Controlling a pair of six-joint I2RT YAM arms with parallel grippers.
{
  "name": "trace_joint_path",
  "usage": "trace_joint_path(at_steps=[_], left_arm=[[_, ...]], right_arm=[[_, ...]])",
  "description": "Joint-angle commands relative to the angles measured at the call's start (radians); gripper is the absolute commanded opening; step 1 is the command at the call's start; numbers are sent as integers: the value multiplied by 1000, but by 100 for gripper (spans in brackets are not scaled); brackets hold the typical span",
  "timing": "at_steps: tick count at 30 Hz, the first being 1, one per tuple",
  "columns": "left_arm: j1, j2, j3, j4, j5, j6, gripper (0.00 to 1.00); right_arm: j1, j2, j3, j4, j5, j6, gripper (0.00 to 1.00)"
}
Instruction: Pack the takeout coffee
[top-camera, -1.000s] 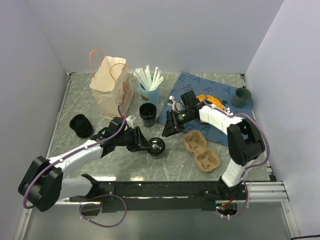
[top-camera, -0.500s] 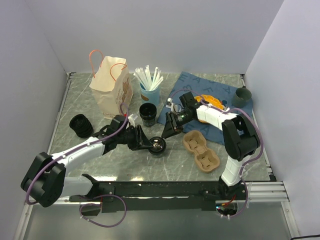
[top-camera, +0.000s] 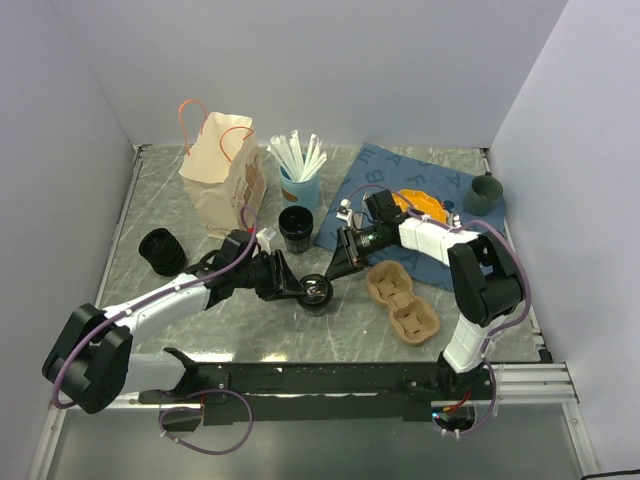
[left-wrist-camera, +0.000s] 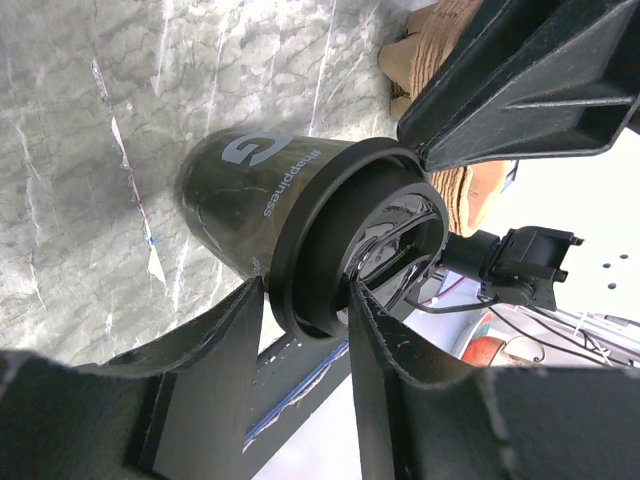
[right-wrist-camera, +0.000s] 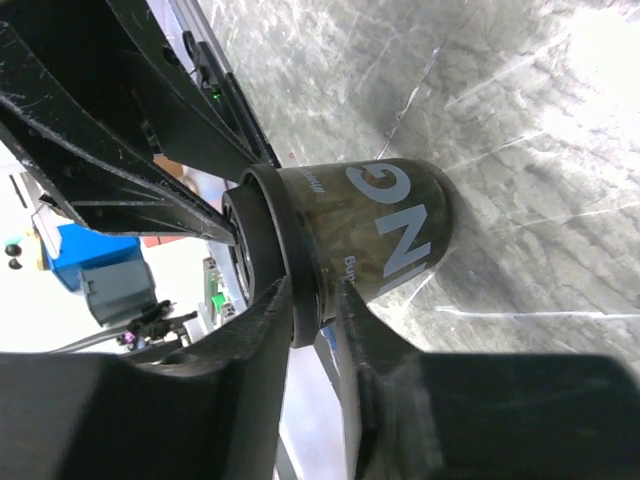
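From above only the shiny lid of the takeout coffee (top-camera: 317, 292) shows, and the wrist views are too close to tell if the right pincer (top-camera: 335, 272) presses the lid rim or only straddles it. Both arms reach low and nearly flat over the bench (top-camera: 200, 330). The left pincer (top-camera: 298, 288) is clenched on the cup at its lid rim, and the cup stands on the bench directly between the two pincers

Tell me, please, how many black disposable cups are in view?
2: the lidded takeout coffee between the left hand and right hand, and a lidless cup beside the straw cup. The black stack far left is unclear.
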Motion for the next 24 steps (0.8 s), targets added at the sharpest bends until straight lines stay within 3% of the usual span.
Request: trace_joint_path(at_steps=[1, 11, 19, 24], left_arm=[[-2, 79, -70, -213, -212, 89, 43], [-12, 62, -85, -222, -222, 66, 43], [-30, 66, -90, -225, -233, 49, 42], [-42, 75, -76, -237, -247, 46, 42]], right_arm=[[28, -18, -53, -22, 56, -3, 26], [27, 2, -185, 108, 127, 60, 18], [25, 4, -230, 130, 185, 71, 18], [27, -53, -149, 56, 179, 78, 25]])
